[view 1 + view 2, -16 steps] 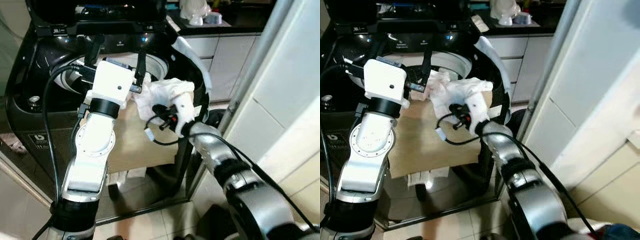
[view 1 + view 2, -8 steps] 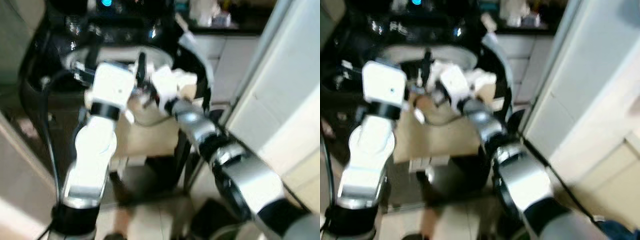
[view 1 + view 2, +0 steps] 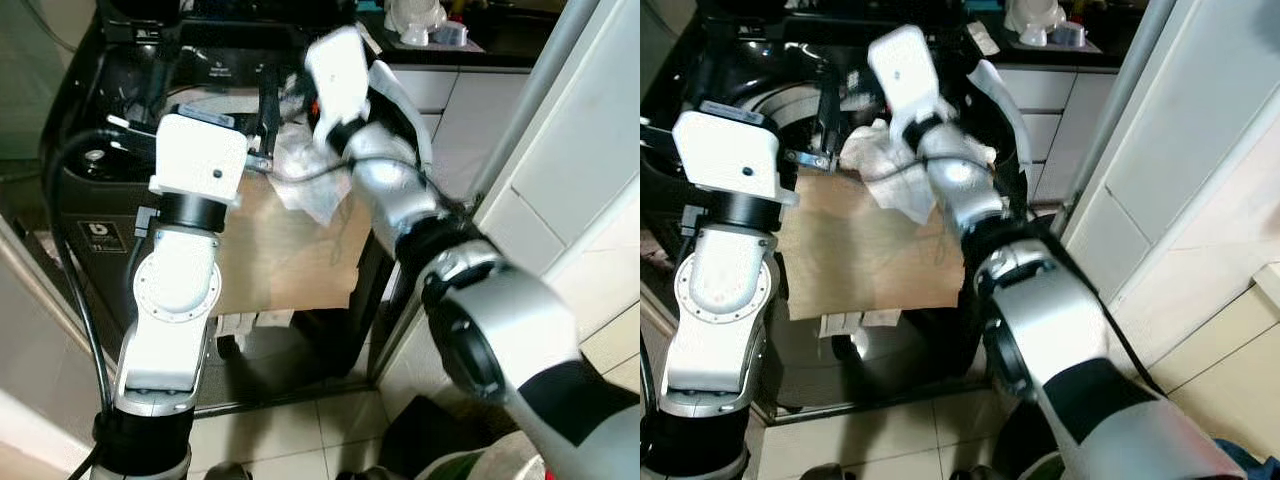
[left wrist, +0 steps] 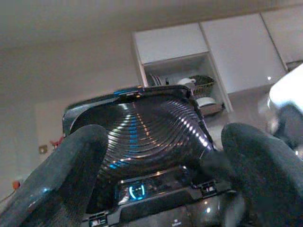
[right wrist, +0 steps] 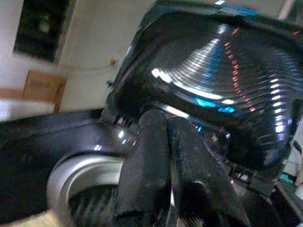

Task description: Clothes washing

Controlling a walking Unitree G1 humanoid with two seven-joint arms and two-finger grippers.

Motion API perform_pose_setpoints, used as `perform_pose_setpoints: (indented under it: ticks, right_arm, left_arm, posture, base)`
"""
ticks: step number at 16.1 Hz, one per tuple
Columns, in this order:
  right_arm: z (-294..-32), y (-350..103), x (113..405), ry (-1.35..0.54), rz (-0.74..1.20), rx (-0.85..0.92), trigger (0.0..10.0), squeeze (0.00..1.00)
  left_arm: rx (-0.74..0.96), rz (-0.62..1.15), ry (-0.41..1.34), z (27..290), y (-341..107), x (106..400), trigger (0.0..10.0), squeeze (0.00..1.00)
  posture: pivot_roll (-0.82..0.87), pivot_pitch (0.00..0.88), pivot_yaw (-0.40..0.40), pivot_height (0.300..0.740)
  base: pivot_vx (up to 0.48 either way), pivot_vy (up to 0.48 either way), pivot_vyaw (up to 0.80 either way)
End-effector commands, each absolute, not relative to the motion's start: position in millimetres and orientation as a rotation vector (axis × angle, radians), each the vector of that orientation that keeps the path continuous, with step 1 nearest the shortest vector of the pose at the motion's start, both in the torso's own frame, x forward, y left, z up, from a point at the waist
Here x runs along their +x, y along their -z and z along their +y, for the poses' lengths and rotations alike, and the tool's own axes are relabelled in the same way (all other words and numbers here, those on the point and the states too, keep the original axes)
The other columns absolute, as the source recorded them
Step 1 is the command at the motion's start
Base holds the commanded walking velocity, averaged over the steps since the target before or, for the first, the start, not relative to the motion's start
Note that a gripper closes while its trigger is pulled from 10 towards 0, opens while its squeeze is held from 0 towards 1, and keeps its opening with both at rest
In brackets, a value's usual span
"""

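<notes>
The left hand (image 3: 215, 105) is raised over the front rim of the washing machine (image 3: 110, 190), its two fingers (image 4: 61, 165) spread wide and holding nothing. Just to its right a crumpled white cloth (image 3: 310, 180) lies on the machine's front edge, draped onto a brown cardboard sheet (image 3: 280, 250) that hangs down the front. The right hand (image 5: 163, 161) is above the cloth, near the drum (image 5: 80, 184), fingers pressed together; the lid (image 4: 142, 123) stands open. What the drum holds cannot be told
</notes>
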State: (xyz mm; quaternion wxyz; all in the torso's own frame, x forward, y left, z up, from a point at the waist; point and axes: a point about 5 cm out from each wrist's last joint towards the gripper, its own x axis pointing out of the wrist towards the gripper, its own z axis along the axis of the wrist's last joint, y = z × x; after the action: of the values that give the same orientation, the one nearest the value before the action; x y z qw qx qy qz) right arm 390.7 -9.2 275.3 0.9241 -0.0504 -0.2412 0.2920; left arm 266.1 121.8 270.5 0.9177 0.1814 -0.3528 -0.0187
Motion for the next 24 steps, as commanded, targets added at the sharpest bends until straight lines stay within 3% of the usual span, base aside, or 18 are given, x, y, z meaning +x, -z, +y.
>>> perform_pose_setpoints:
  ticks: [1, 5, 7, 9, 13, 14, 15, 20, 24]
  right_arm:
    - [-16, -301, 389, -0.579, -0.608, -0.028, 10.0, 0.0]
    - [-31, -224, 388, -0.589, -0.367, 0.021, 10.0, 0.0]
    - [-41, -186, 383, -0.606, -0.217, 0.237, 10.0, 0.0]
    - [-46, -172, 374, -0.645, -0.228, 0.268, 10.0, 0.0]
    - [-60, -157, 367, -0.595, -0.246, 0.205, 10.0, 0.0]
    - [-57, -152, 365, -0.603, -0.217, 0.221, 10.0, 0.0]
    - [-48, -148, 362, -0.643, -0.18, 0.263, 10.0, 0.0]
    - [-48, -133, 340, -0.733, -0.165, 0.25, 10.0, 0.0]
    - [-61, -109, 326, -0.752, -0.057, 0.038, 10.0, 0.0]
  left_arm:
    - [0.398, -0.601, 0.068, 120, -249, 276, 10.0, 0.0]
    - [0.404, -0.59, 0.071, 122, -247, 275, 10.0, 0.0]
    - [0.415, -0.594, 0.068, 124, -249, 275, 10.0, 0.0]
    - [0.421, -0.593, 0.057, 127, -249, 274, 10.0, 0.0]
    - [0.498, -0.417, 0.005, 175, -216, 264, 10.0, 0.0]
    - [0.553, -0.281, -0.04, 207, -191, 247, 10.0, 0.0]
    - [0.579, -0.194, -0.044, 219, -174, 232, 10.0, 0.0]
    - [0.52, -0.117, 0.067, 202, -155, 205, 10.0, 0.0]
    - [0.503, -0.127, 0.095, 194, -157, 206, 10.0, 0.0]
  posture:
    - [0.07, 0.0, -0.075, 0.74]
    - [0.08, 0.0, -0.064, 0.74]
    - [0.09, 0.0, -0.067, 0.74]
    - [0.09, 0.0, -0.07, 0.74]
    - [0.09, 0.0, -0.038, 0.74]
    - [0.12, 0.0, -0.034, 0.74]
    - [0.15, 0.0, -0.042, 0.74]
    - [0.2, 0.0, -0.077, 0.74]
    - [0.2, 0.0, -0.078, 0.74]
  base:
    - [0.0, 0.0, 0.0]
    - [0.0, 0.0, 0.0]
    - [0.0, 0.0, 0.0]
    - [0.0, 0.0, 0.0]
    - [0.0, 0.0, 0.0]
    - [0.0, 0.0, 0.0]
    - [0.0, 0.0, 0.0]
    - [0.0, 0.0, 0.0]
    - [0.0, 0.0, 0.0]
